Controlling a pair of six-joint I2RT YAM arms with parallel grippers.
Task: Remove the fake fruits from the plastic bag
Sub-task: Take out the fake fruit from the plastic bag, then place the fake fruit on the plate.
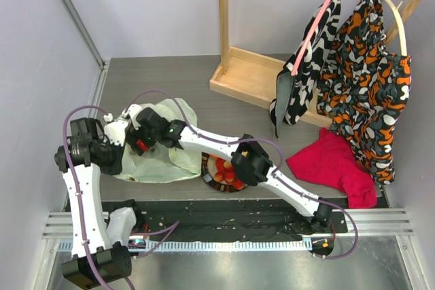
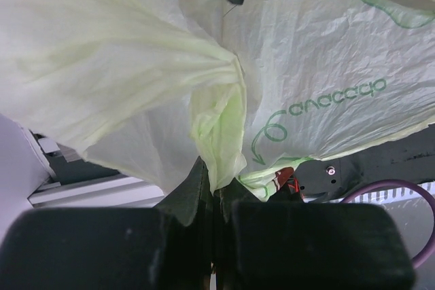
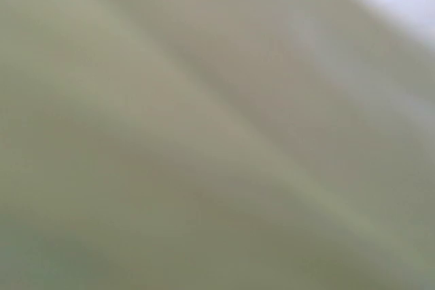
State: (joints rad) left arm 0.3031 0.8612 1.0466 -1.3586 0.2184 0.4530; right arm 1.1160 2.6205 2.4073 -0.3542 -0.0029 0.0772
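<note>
The left gripper pinches a bunched fold of the plastic bag. The right arm stretches far left, the right gripper against the bag; I cannot tell if its jaws are apart. Fruits sit on the plate beside the bag.

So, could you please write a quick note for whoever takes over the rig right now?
Left gripper: shut on a bunched fold of the plastic bag.
Right gripper: at the bag, its camera blurred by plastic; open or shut unclear.
Done: some fake fruits lie on the plate.
To do: the bag's contents are hidden; check for remaining fruit.
</note>
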